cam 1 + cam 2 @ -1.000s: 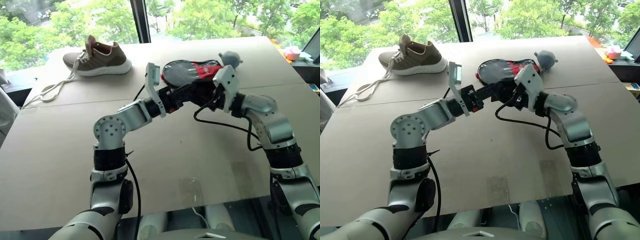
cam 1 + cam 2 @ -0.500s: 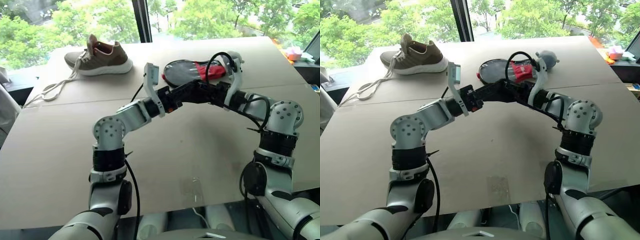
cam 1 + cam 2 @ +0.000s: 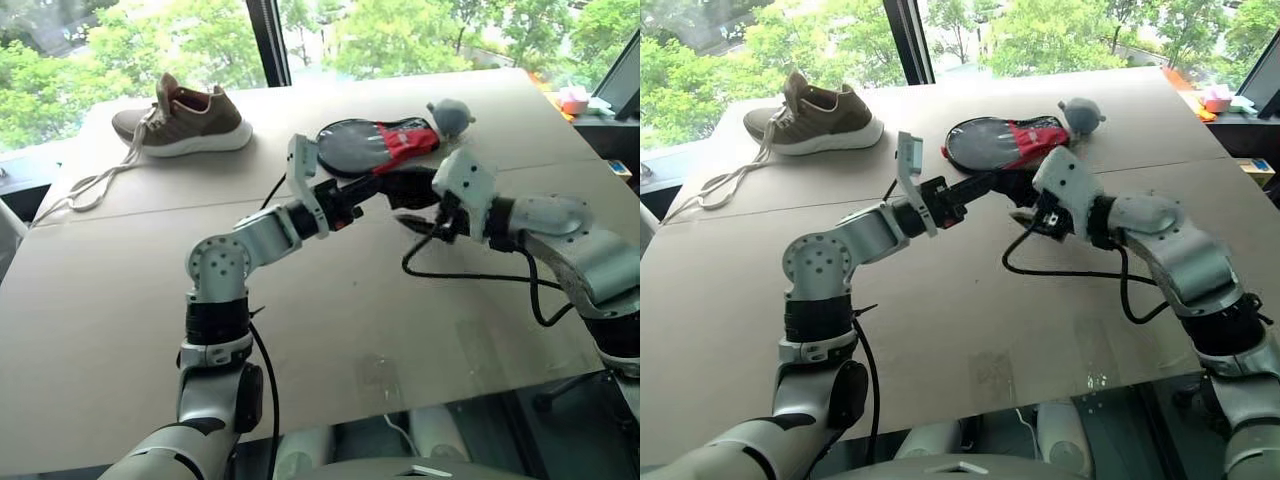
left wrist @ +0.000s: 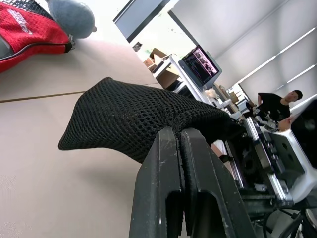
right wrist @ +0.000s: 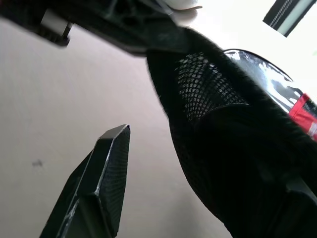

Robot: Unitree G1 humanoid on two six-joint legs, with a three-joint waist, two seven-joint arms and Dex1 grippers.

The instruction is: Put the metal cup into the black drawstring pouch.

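Observation:
The black drawstring pouch [image 4: 124,119], a soft mesh bag, hangs above the table with my left gripper [image 4: 176,134] shut on its edge. In the head views the pouch [image 3: 410,190] sits at the tip of the outstretched left arm. My right gripper [image 3: 420,222] is just beside and below the pouch, its jaws apart. One of its fingers [image 5: 109,163] stands clear of the mesh, and the pouch [image 5: 223,129] covers the other one. The metal cup is not in view.
Behind the grippers lie a black-and-red paddle-shaped case [image 3: 375,145] and a grey plush toy [image 3: 450,115]. A brown shoe [image 3: 185,115] with trailing laces rests far left. A black cable [image 3: 470,275] loops under the right forearm. A person [image 4: 280,104] sits far off.
The right arm has drawn back toward me and rolled its wrist, so its gripper now sits lower beside the pouch. The left gripper keeps its hold and has not moved. The camera shifted slightly.

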